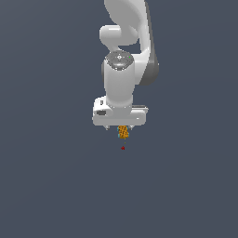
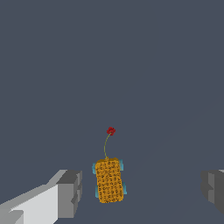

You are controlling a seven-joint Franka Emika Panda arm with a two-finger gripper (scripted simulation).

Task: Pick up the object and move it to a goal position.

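Observation:
The object [image 1: 123, 132] is a tiny orange-yellow speckled block just under the white gripper [image 1: 120, 126] in the exterior view. In the wrist view the object [image 2: 109, 180] lies between the two grey fingers [image 2: 70, 194], closer to one of them and touching neither. The gripper [image 2: 141, 190] is open wide and holds nothing. The object's end piece is a very small dark red dot a little below the block in the exterior view. In the wrist view the end piece [image 2: 111, 131] lies just beyond the object's body, joined to it by a thin line.
The plain dark grey-blue ground [image 1: 51, 186] stretches all around. The white arm [image 1: 125, 42] rises above the gripper in the exterior view.

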